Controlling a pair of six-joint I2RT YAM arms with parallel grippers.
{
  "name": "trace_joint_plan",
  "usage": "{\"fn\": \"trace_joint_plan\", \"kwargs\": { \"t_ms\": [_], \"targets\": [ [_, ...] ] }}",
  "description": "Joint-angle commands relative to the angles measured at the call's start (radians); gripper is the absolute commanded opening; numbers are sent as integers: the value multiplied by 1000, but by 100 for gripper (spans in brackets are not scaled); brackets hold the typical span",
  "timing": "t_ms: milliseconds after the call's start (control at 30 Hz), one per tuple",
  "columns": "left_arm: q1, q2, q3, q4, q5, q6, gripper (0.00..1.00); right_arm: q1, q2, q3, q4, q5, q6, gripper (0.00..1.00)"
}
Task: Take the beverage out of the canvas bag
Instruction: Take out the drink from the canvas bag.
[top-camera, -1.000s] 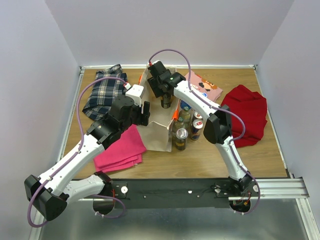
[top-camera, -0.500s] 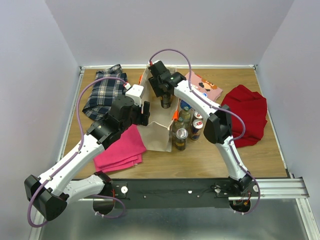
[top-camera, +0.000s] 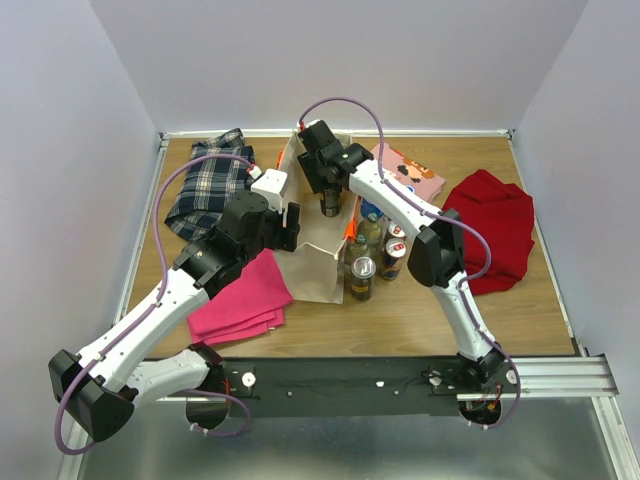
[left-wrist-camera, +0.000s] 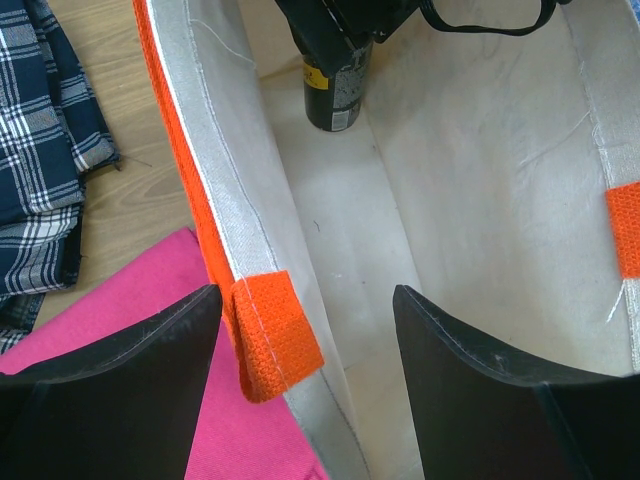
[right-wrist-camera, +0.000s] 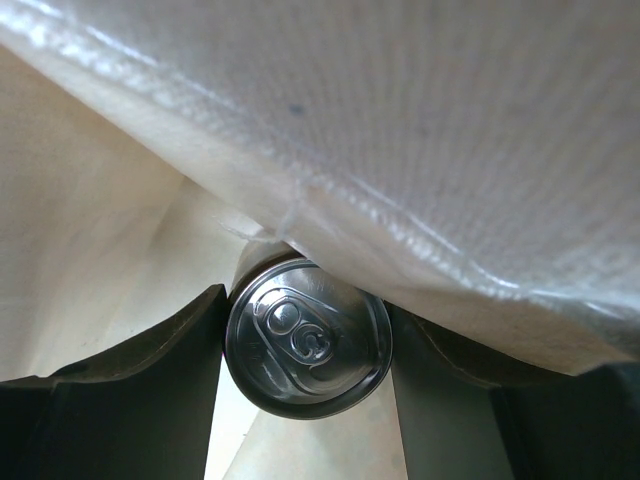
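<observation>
Mid-table: canvas bag (top-camera: 318, 265), with a can (left-wrist-camera: 333, 95) standing in its far end. Just right of the bag: bottles and cans (top-camera: 372, 250). Near-left, just beside it: folded cloth (top-camera: 240, 300). Far-left: checked cloth (top-camera: 208, 185). Far-right: flat box (top-camera: 410, 175). Well right: crumpled cloth (top-camera: 495, 230).

- No word, brand or number can be read in any view.
- The black can (left-wrist-camera: 333, 95) standing inside the canvas bag (left-wrist-camera: 460, 180) bears a yellow patch and pale print, too small to read.
- Its lid (right-wrist-camera: 308, 340) shows no legible lettering.
- The cans and bottles (top-camera: 363, 275) on the tabletop just beside the bag have coloured labels, all blurred.
- The pink box (top-camera: 410, 175) near the tabletop's far edge carries a printed picture, its lettering illegible.
</observation>
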Motion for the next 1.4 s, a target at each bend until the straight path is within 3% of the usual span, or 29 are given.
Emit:
{"fn": "trace_joint_plan", "kwargs": {
  "t_ms": [0,300,933,1033,1167,1367],
  "targets": [
    [1,-5,-7,1,-15,10,79,-7,-2,-7,-37,-62,-10,1],
    [2,7,5,-2,-11,8,79,5,-131,56,-13,-142,-54,1],
    [2,-1,16,-23,-23,4,82,79,-285,61,-84,-116,-114,1],
    [2,-4,22,-31,-33,1,85,83,-315,53,-98,-122,-100,1],
    [2,-19,21,-34,-73,-21,99,85,-400,20,-102,-120,-85,1],
    [2,-39,24,-29,-101,-39,99,85,-490,-42,-95,-119,-76,1]
  ]
}}
